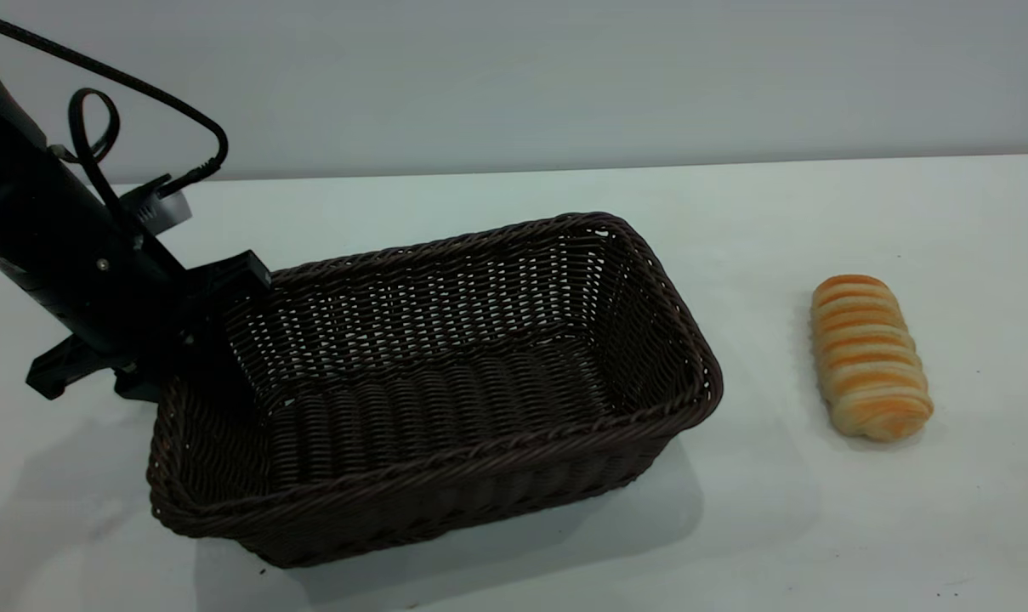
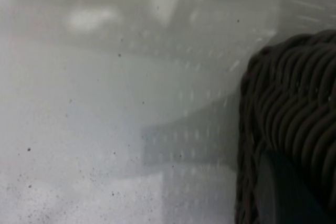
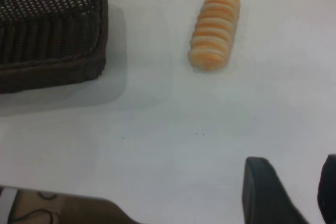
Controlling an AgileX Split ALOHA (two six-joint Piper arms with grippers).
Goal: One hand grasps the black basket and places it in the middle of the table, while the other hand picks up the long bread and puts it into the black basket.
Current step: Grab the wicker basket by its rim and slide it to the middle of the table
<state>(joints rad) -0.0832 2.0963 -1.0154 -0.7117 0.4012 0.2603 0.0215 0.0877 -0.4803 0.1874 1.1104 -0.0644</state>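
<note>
My left gripper (image 1: 192,340) held the black basket (image 1: 445,382) by its left end rim, mid-frame on the table (image 1: 820,527). My right gripper (image 3: 302,192) hovered with jaws apart; long bread (image 1: 869,367) lay at right.

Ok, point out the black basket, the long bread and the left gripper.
black basket (image 1: 565,429): exterior view, near rim.
long bread (image 1: 869,357): exterior view, middle of its ridged top.
left gripper (image 1: 212,319): exterior view, at the basket's left end wall.
</note>
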